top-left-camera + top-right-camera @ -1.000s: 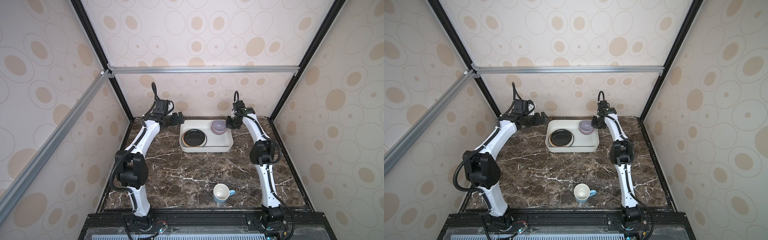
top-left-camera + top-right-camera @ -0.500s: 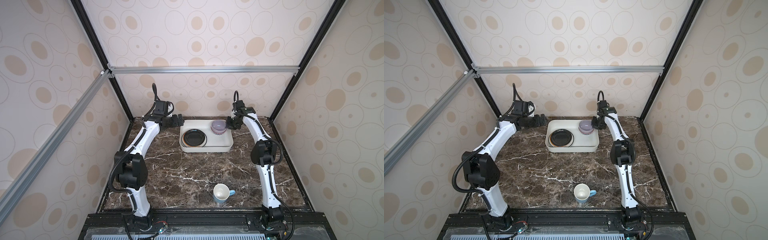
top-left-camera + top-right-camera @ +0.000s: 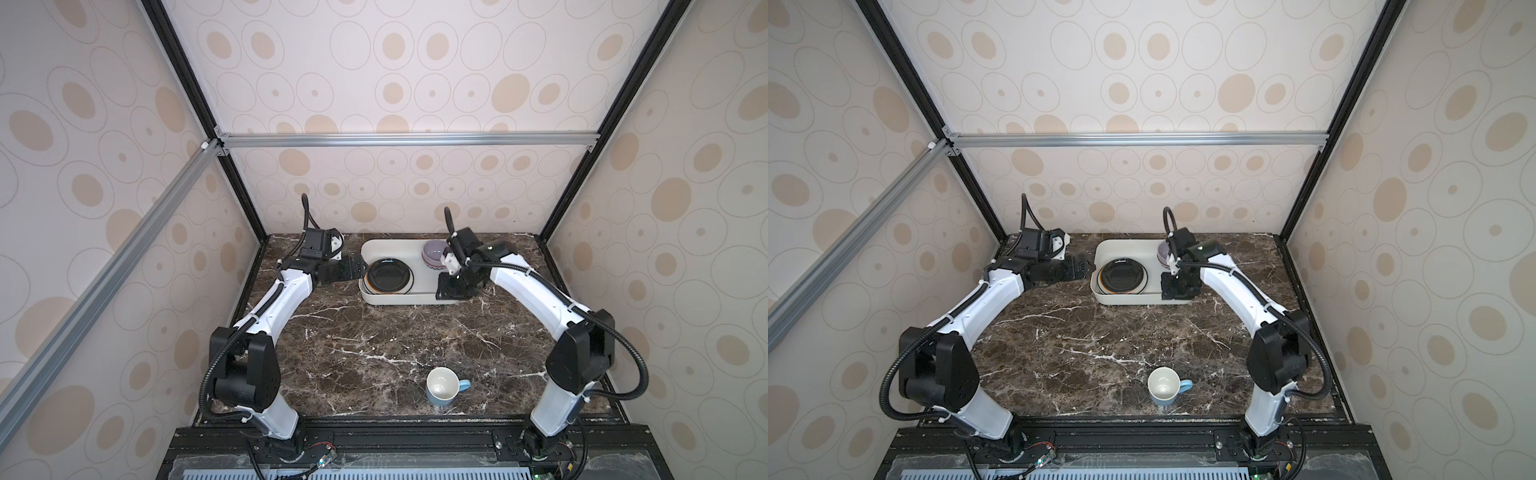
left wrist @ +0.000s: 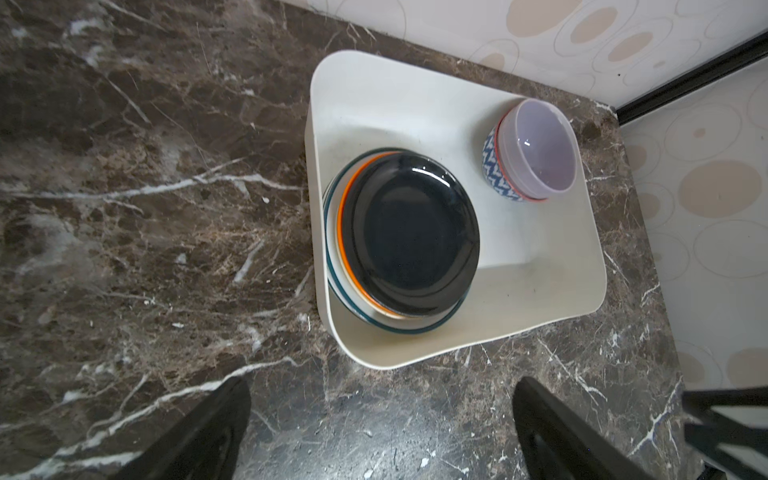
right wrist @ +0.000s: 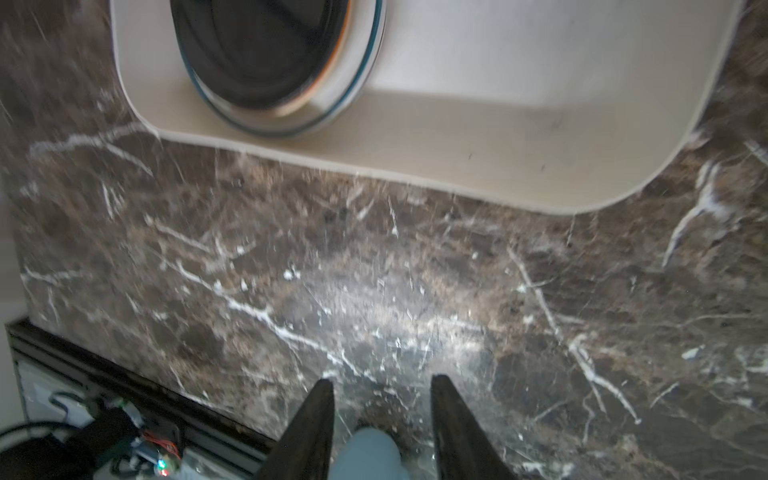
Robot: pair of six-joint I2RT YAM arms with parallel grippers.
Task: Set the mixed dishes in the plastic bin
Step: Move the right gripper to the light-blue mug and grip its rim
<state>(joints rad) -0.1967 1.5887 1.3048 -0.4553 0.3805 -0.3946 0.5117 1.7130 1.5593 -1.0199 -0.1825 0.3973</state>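
the plastic bin (image 3: 386,249) sits at the back of the bench (image 3: 374,332), with a dark plate (image 4: 415,237) with an orange edge stacked on a white plate (image 4: 332,249) with a green rim in its left half, and the lavender bowl (image 4: 536,153) in its far right corner. the left claw (image 4: 374,436) stands wide and empty near the bin's left wall, while the right claw (image 5: 382,415) – partly parted, holding nothing – hangs over the bin's near right corner. the light-blue mug (image 3: 442,386) stands upright near the bench's front edge, well apart from the bin
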